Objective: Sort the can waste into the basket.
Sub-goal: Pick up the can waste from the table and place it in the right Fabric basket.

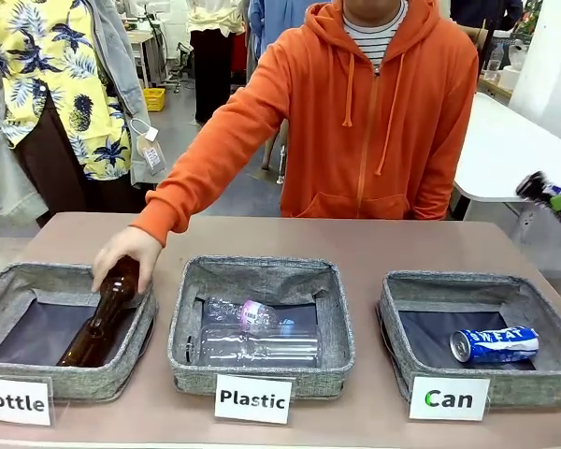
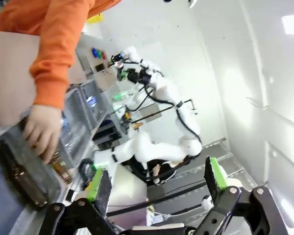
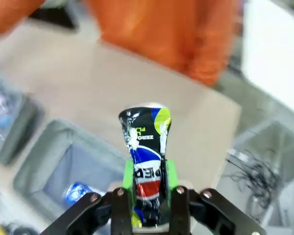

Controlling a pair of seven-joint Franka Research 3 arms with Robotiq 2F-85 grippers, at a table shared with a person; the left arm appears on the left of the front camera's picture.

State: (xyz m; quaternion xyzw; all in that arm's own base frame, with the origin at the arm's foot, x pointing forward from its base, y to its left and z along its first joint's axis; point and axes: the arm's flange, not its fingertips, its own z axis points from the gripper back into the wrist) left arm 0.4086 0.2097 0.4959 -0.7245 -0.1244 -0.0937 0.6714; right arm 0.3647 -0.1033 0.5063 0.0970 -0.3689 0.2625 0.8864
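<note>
The right gripper (image 3: 147, 196) squeezes a crushed dark metal can (image 3: 146, 161) up in the air, above the square grey cloth basket (image 1: 411, 309) with the "Can" sign. A blue-and-white metal can (image 1: 494, 344) lies inside that basket. The left gripper (image 2: 154, 183) has its jaws wide apart, holding nothing.

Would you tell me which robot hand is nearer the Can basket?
Right. The right hand, shut on the dark can, hangs above the Can basket. The left hand, open, is raised away from the baskets.
</note>
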